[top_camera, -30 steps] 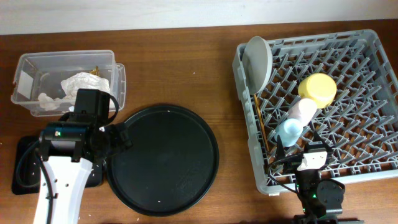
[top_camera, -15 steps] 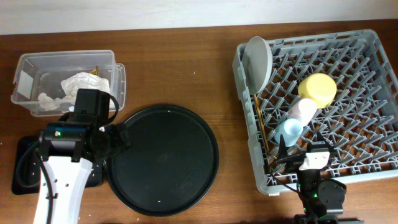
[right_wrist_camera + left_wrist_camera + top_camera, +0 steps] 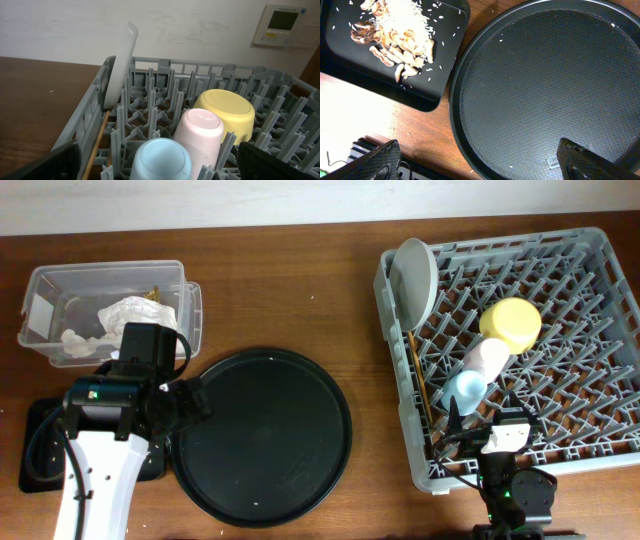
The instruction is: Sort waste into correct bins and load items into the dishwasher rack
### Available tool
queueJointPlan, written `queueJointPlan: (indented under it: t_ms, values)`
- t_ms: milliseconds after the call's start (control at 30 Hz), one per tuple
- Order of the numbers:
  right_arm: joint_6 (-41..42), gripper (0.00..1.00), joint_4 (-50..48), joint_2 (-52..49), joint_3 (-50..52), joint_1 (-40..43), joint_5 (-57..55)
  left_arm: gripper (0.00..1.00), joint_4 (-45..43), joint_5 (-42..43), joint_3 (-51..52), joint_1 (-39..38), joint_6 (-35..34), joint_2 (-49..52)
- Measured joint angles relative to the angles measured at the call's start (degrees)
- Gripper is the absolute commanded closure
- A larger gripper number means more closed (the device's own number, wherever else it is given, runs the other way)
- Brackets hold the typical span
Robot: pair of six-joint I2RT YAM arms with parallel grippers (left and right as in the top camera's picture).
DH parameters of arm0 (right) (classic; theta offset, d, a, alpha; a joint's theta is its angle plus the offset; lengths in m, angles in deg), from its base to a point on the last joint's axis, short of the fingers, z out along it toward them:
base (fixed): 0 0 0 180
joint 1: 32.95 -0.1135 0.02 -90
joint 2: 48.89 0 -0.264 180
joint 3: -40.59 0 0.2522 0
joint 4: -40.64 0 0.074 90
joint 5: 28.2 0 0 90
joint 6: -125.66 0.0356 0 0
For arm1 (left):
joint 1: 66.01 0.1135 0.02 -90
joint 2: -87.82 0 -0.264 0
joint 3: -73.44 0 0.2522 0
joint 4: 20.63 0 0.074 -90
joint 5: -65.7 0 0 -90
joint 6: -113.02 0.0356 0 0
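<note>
The grey dishwasher rack (image 3: 560, 395) holds the upright grey plate (image 3: 418, 275), yellow bowl (image 3: 510, 323), pink bowl (image 3: 487, 357) and light-blue bowl (image 3: 464, 390), all upside down, and the chopsticks (image 3: 420, 380) along its left side. The white napkin (image 3: 125, 313) and a bit of gold wrapper (image 3: 155, 293) lie in the clear box (image 3: 60, 280). Food scraps (image 3: 395, 35) and crumbs lie in the flat black tray (image 3: 435, 75). My left gripper (image 3: 480, 167) is open and empty over the round tray's left rim. My right gripper (image 3: 160, 172) is open and empty, just in front of the blue bowl (image 3: 160, 157).
The large round black tray (image 3: 265, 435) sits in the middle with a few crumbs on it. My left arm covers part of the flat black tray (image 3: 40, 445). The wrist view shows the plate (image 3: 122, 60) leaning at the rack's far-left corner.
My right arm has shifted very slightly to the right. The left arm and all objects have not moved.
</note>
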Motion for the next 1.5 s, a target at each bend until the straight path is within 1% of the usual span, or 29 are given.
queueJointPlan:
  t_ms: [667, 833, 967, 1033, 1067, 1100, 1167, 1200, 1233, 1267, 1333, 1367, 1500]
  values:
    - [-0.02, 0.01, 0.0, 0.0, 0.0, 0.0, 0.02, 0.01, 0.83, 0.02, 0.0, 0.0, 0.0, 0.0]
    - [0.02, 0.01, 0.0, 0.0, 0.0, 0.0, 0.0, 0.01, 0.28, 1.9, 0.13, 0.0, 0.0, -0.35]
    - [0.0, 0.01, 0.0, 0.0, 0.0, 0.0, -0.02, 0.01, -9.09, 3.08, 3.98, 0.0, -0.02, -4.35]
    - [0.0, 0.01, 0.02, 0.0, 0.0, 0.0, -0.04, 0.01, -15.87, 4.31, 8.41, 0.02, 0.0, -7.48]
    - [0.04, 0.01, 0.0, 0.02, 0.0, 0.0, -0.13, 0.01, -17.86, 4.87, 10.8, 0.0, 0.0, -9.14]
    - [0.0, 0.01, 0.02, 0.0, 0.0, 0.0, -0.2, 0.01, -21.7, 5.73, 15.15, 0.0, -0.02, -12.09]
    - [0.0, 0.01, 0.0, 0.02, 0.0, 0.0, -0.2, 0.01, -25.73, 6.67, 20.7, 0.0, 0.02, -15.98]
    - [0.0, 0.01, 0.02, 0.02, -0.02, 0.0, -0.22, 0.01, -27.1, 7.15, 21.68, 0.02, 0.02, -16.57]
    - [-0.02, 0.01, 0.02, 0.02, -0.02, 0.0, -0.22, 0.01, -29.86, 7.45, 25.99, 0.0, 0.0, -19.8]
    - [0.0, 0.01, 0.0, 0.0, -0.02, 0.0, -0.22, 0.01, -36.11, 8.33, 31.04, 0.0, 0.0, -23.58]
    - [-0.02, 0.01, 0.02, 0.02, -0.02, 0.04, -0.22, 0.01, -40.5, 9.77, 37.75, 0.0, 0.0, -29.92]
    - [0.0, 0.01, 0.02, 0.0, -0.02, 0.07, -0.22, 0.01, -44.46, 10.84, 42.53, 0.0, 0.02, -35.17]
    - [0.02, 0.01, 0.02, 0.0, -0.02, 0.11, -0.22, 0.01, -50.71, 12.55, 51.06, 0.0, 0.0, -47.91]
